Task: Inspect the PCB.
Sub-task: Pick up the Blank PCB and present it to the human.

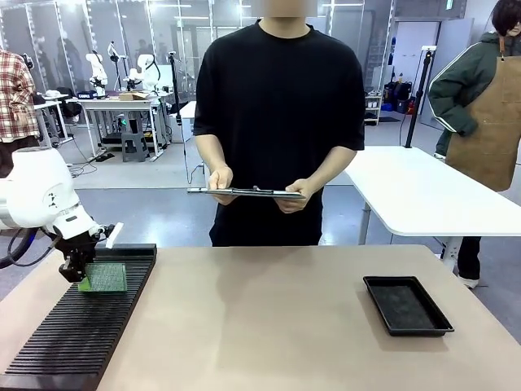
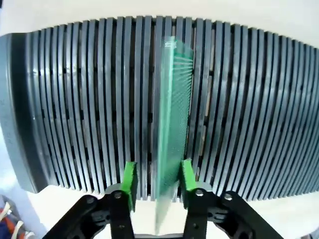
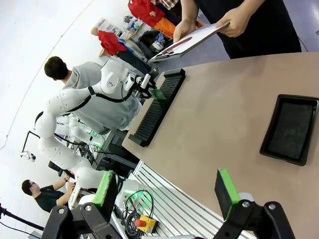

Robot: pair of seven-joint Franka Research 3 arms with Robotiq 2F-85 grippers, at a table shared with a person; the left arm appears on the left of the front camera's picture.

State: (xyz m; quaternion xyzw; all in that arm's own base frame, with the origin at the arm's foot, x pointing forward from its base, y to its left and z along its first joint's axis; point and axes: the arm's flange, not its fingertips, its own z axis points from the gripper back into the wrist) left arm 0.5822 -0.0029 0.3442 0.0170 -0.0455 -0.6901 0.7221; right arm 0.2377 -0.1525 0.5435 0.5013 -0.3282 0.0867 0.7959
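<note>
A: Entry one, the PCB?
B: PCB [image 1: 106, 278], green, standing on edge in the black slotted rack [image 1: 69, 338], towards its far end, left side of the table [image 1: 260, 326].
A: Left gripper?
B: Left gripper [image 1: 80, 275]: a green pad on either side of the board, closing on it.
A: Right gripper?
B: Right gripper [image 3: 165, 189]: jaws wide apart, nothing between them, on the near side.
A: Remainder?
B: Black tray [image 1: 407, 305], right side of the table. Clipboard [image 1: 244, 193], held level in both of the person's hands, far side.

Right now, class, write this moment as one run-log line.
left end effector: closing on thin bright-green rectangular circuit board in black slotted rack | right end effector: open | person: holding flat clipboard
</note>
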